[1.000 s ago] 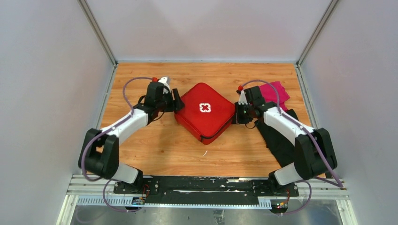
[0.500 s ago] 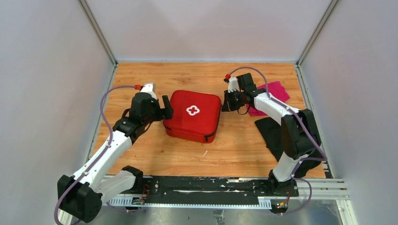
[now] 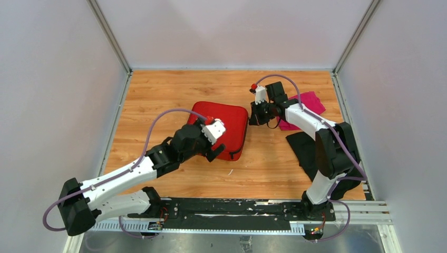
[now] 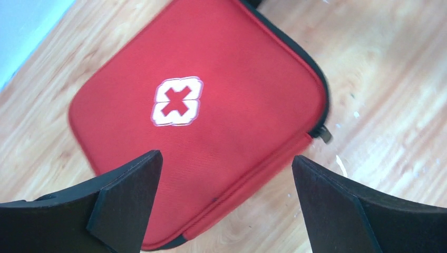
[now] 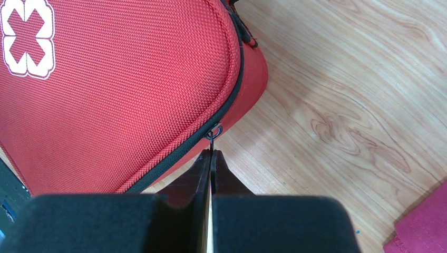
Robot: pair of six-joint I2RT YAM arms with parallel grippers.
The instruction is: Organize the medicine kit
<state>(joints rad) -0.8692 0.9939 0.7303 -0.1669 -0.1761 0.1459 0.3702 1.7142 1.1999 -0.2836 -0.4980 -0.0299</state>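
The medicine kit [image 3: 232, 118] lies zipped shut on the wooden table, a red case with a red cross on a white badge [image 4: 178, 101] on its lid. My left gripper [image 3: 216, 150] hovers over the kit's near edge and hides the cross from above. In the left wrist view the left gripper [image 4: 225, 157] is open wide, with nothing between its fingers. My right gripper [image 3: 252, 120] sits at the kit's right side. In the right wrist view the right gripper [image 5: 211, 154] is shut on the thin metal zipper pull [image 5: 213, 132] at the kit's [image 5: 121, 89] edge.
A magenta cloth [image 3: 310, 104] lies right of the kit, behind the right arm, and shows again at a corner [image 5: 421, 232]. A black cloth [image 3: 311, 150] lies near the right arm's base. White walls and metal rails enclose the table [image 3: 174, 89].
The kit was turned from a diamond to nearly square, shifting left. The left gripper let go, opened wide and swung from the kit's left side to above its front. The right gripper stayed shut.
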